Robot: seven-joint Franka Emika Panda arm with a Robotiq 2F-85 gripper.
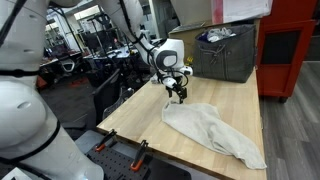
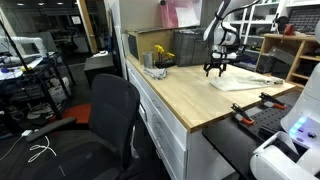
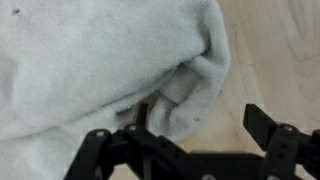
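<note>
A crumpled white towel (image 1: 213,131) lies on the light wooden tabletop (image 1: 130,125), also seen in an exterior view as the towel (image 2: 247,83). My gripper (image 1: 178,95) hangs just above the towel's far end, and the gripper (image 2: 215,70) shows the same spot from the other side. In the wrist view the gripper (image 3: 195,120) is open. One finger (image 3: 140,115) hovers over a fold of the towel (image 3: 90,70); the other finger (image 3: 268,125) stands over bare wood. Nothing is held.
A grey bin (image 1: 227,52) sits at the back of the table by a red cabinet (image 1: 292,55). A yellow plant (image 2: 160,55) and small items stand near the table's far corner. A black office chair (image 2: 112,115) is beside the table. Clamps (image 1: 138,150) grip the front edge.
</note>
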